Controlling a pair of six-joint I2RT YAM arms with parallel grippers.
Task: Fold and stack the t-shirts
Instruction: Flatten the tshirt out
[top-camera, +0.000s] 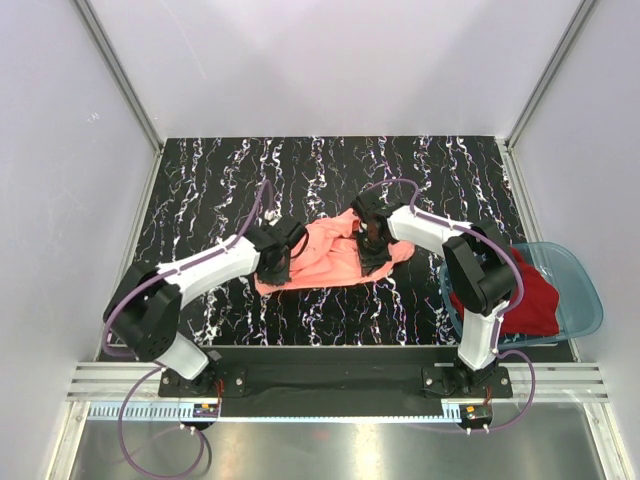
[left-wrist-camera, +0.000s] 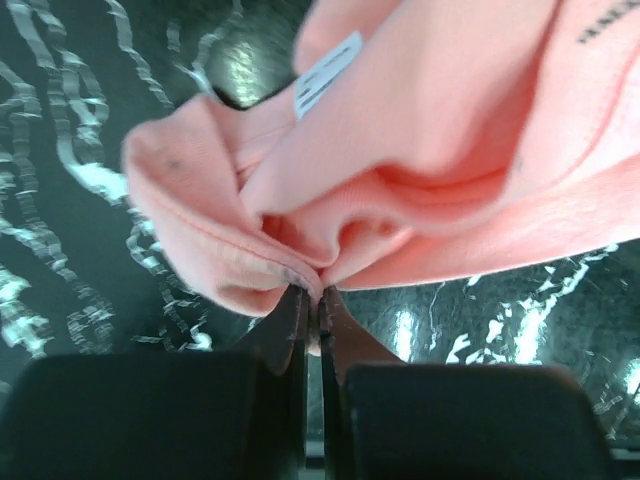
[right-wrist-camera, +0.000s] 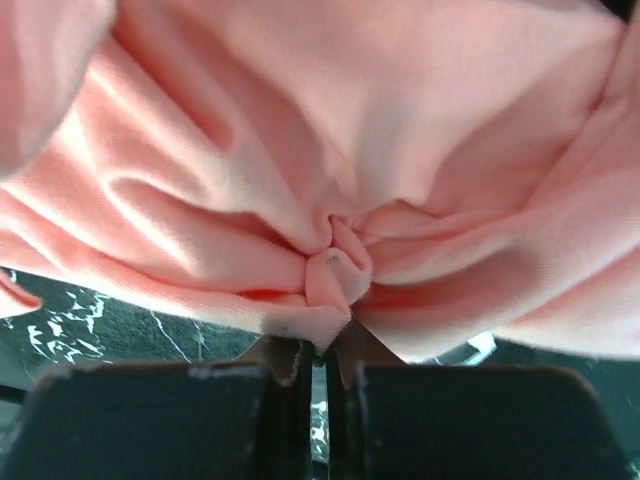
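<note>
A: Quick, near edge first.
B: Blue basin (top-camera: 590, 300) just beside the right arm, near right of the table (top-camera: 420, 170). The dark red t-shirt (top-camera: 525, 295) is heaped inside it, unfolded.

A: Next out, left gripper (left-wrist-camera: 312, 300)?
B: Clenched. Jaws are almost together, pinching a bunched fold of the salmon-pink t-shirt (top-camera: 325, 262) right at the tips. Thin bite.

A: Right gripper (right-wrist-camera: 325, 345)?
B: Also clamped on the pink shirt. Cloth is gathered into a knot at the pinch, with puckers fanning out.

A: Where's that shirt?
B: Mid-table, crumpled between the two grippers. Left one has its left edge, right one its near edge, right of the middle. The white label (left-wrist-camera: 328, 72) sits just past the left pinch. Can't tell how much of the cloth is off the surface.

A: Step?
B: My read is spreading it flat before any fold. Early in the task, nothing stacked.

A: How to do it well?
B: Draw the grips apart evenly and low until the wrinkles go taut, then lay it down square. No jerks, since both bites look shallow and the cloth could slip. Leave room beyond it on the far marbled surface for folding.
</note>
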